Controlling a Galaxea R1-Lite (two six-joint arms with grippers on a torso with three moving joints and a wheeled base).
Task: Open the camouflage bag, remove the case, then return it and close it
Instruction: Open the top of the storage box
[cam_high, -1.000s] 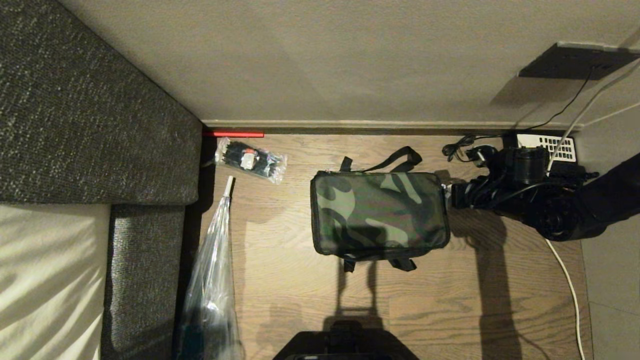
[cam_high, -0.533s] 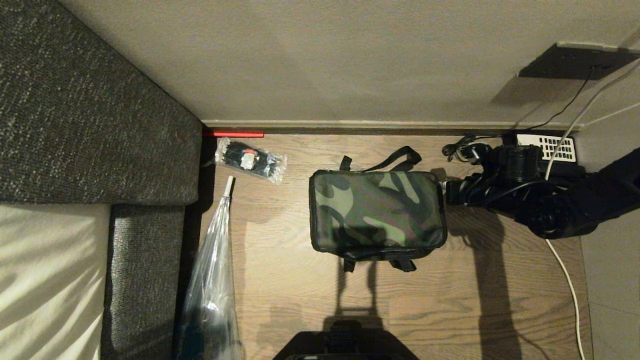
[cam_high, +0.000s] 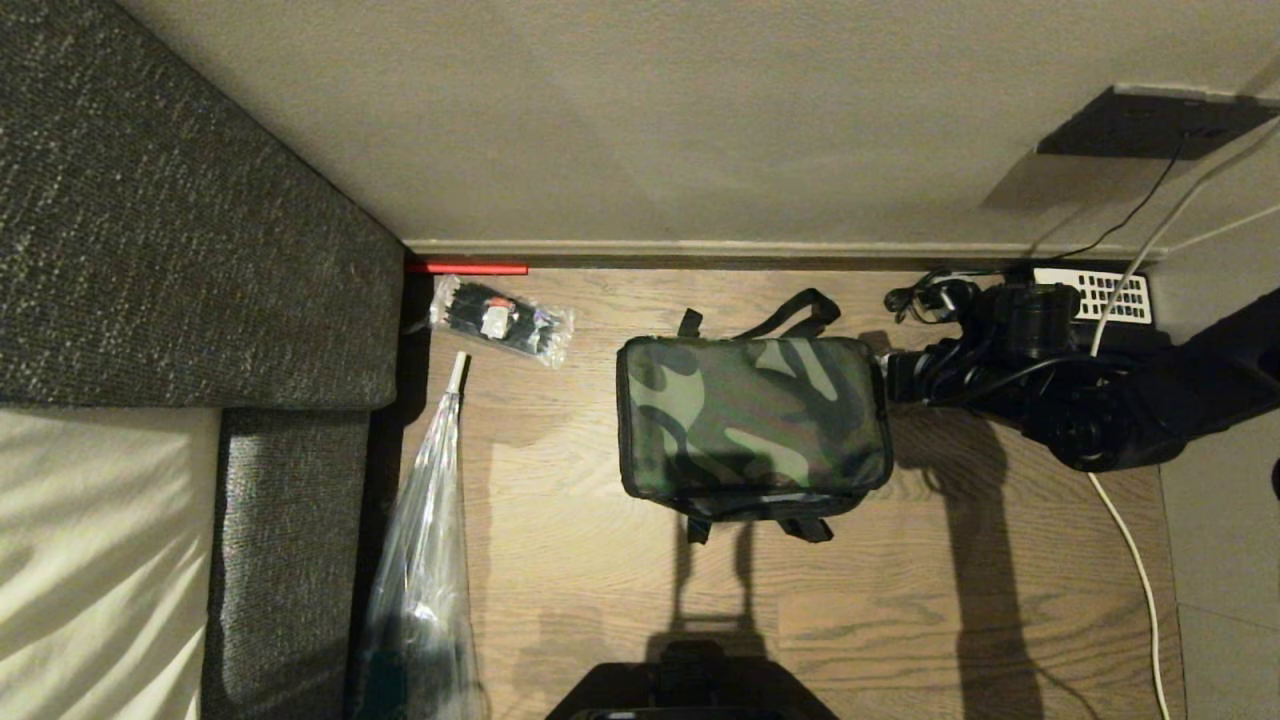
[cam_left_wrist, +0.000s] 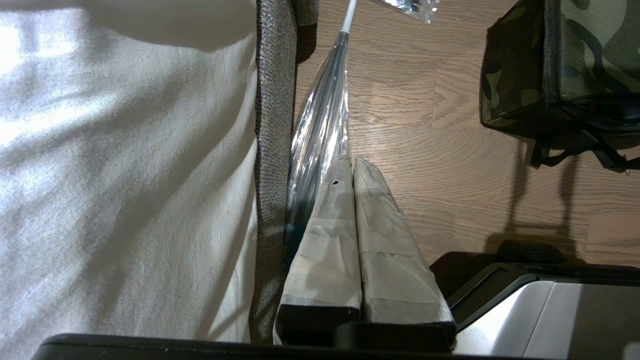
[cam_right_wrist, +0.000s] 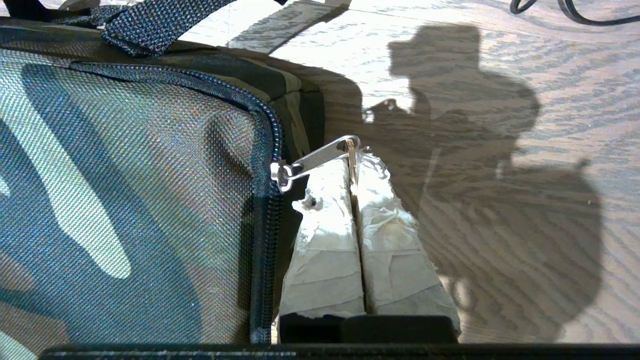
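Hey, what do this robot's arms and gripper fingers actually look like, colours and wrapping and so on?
The right arm is black, with bulky rounded joint housings and black cables looped along it. The right gripper has two flat, tapering fingers wrapped in whitish tape, frayed and torn near the tips, on a black base. The left gripper is built the same way, though its tape wrap is smoother; one finger has a small dark spot near the tip.

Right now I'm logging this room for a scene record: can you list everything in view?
camouflage bag: one, green camouflage, mid floor, zipped
zipper pull: one, silver, bag's right end
sofa: one, grey, left
plastic-wrapped umbrella: one, clear wrap, beside sofa
small packet: one, clear, near wall
telephone: one, black with white keypad, right corner
cable: one, white, right floor
right gripper: fingers shut on zipper pull
left gripper: fingers shut, above umbrella
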